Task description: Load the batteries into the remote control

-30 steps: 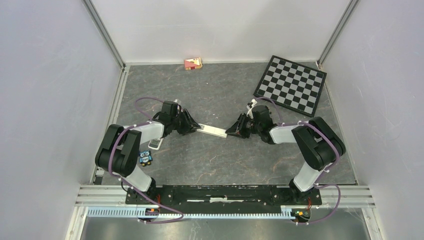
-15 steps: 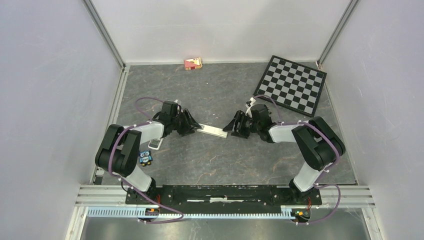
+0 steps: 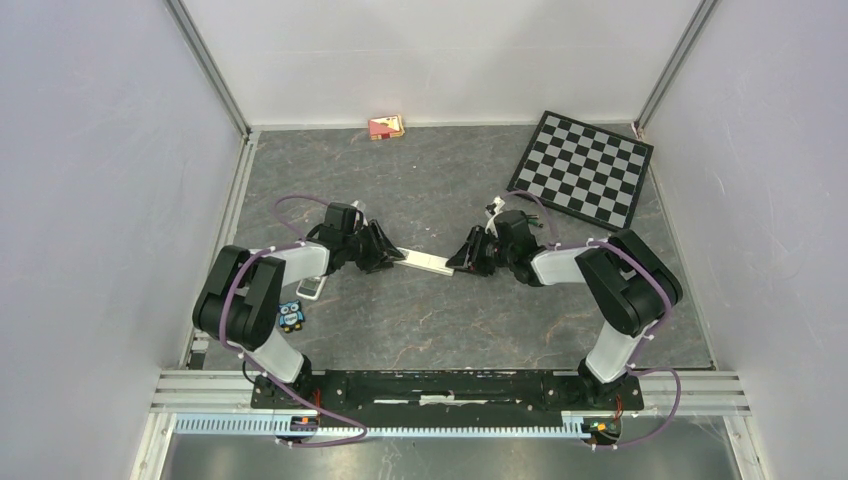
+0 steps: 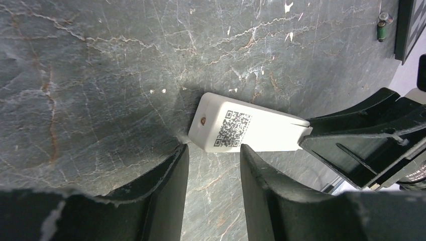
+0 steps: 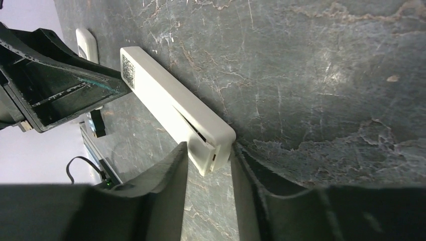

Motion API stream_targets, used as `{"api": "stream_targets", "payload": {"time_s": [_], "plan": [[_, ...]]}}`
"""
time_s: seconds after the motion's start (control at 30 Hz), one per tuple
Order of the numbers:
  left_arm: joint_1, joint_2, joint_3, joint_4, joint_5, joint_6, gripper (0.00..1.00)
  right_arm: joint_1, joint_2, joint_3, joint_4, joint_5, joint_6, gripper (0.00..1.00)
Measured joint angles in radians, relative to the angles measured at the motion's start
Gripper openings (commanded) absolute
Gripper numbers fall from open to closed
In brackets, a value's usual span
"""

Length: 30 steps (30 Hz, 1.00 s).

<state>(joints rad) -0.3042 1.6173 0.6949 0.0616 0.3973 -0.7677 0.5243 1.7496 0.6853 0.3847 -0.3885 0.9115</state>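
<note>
The remote lies left-to-right: right end inside my right gripper, clamped or not I cannot tell; left end just beyond my left gripper, parted and empty.

A dark grey, stone-patterned table top is pictured from above, enclosed by plain white panel walls and edged along the near side by silver aluminium rails. A black-and-white chequered square board is seen turned at an angle in the far right corner, while a small red-and-yellow cardboard box is set at the foot of the far wall, well apart from the board. A small blue owl-shaped figure is shown near the table's left edge, its face turned up to the camera.
</note>
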Motion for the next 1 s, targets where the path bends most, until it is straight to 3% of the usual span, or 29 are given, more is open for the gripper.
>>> {"api": "stream_targets", "payload": {"time_s": [0.3, 0.77, 1.0], "plan": [[0.000, 0.002, 0.000, 0.000, 0.005, 0.000, 0.48, -0.011, 0.004, -0.005, 0.007, 0.010, -0.005, 0.15], [0.000, 0.006, 0.003, -0.002, 0.005, 0.000, 0.45, -0.013, 0.002, -0.014, 0.024, 0.012, -0.005, 0.19], [0.001, 0.011, -0.007, 0.029, 0.006, -0.001, 0.42, 0.021, -0.003, -0.015, 0.026, 0.086, 0.004, 0.23]]}}
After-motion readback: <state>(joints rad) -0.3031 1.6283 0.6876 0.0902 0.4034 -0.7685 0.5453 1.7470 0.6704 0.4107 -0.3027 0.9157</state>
